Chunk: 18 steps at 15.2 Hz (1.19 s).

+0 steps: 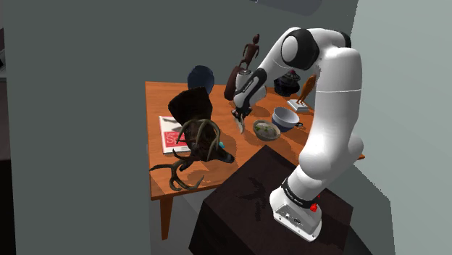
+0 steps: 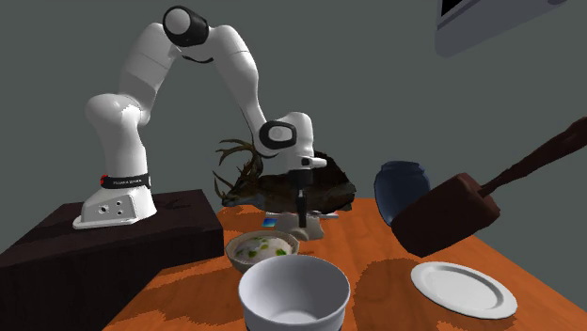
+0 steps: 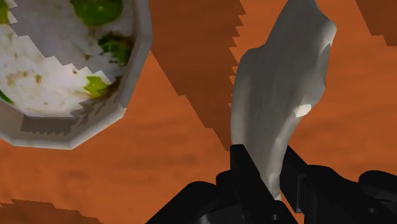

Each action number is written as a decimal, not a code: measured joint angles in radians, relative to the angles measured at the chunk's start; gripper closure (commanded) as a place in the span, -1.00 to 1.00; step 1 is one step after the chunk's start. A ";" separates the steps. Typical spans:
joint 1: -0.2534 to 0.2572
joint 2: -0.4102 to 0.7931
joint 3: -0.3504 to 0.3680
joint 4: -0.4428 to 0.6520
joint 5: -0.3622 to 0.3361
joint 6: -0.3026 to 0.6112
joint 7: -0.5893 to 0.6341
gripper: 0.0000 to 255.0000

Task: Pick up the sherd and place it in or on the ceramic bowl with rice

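Observation:
A pale grey sherd (image 3: 280, 95) is clasped at its lower end between my black fingers; the gripper (image 3: 270, 173) is shut on it. In the second exterior view the gripper (image 2: 301, 212) points straight down with the sherd (image 2: 308, 227) hanging low over the orange wooden table (image 2: 376, 273). I cannot tell whether it touches the wood. The ceramic bowl (image 3: 135, 63) of white rice with green bits stands close beside the sherd. In the shoulder view the gripper (image 1: 239, 120) hangs just to the left of that bowl (image 1: 266, 137).
A larger empty white bowl (image 2: 293, 293) sits next to the rice bowl, and a white plate (image 2: 463, 288) lies nearby. A blue vase (image 2: 402, 186), dark carved figures (image 2: 442, 214), antlers (image 1: 194, 156) and a magazine (image 1: 172, 135) crowd the rest of the table.

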 measured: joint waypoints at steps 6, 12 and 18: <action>0.001 -0.079 0.001 -0.017 0.004 -0.060 -0.021 1.00; 0.003 -0.150 0.002 -0.027 0.008 -0.120 -0.040 1.00; 0.006 -0.220 0.003 -0.031 0.013 -0.185 -0.058 1.00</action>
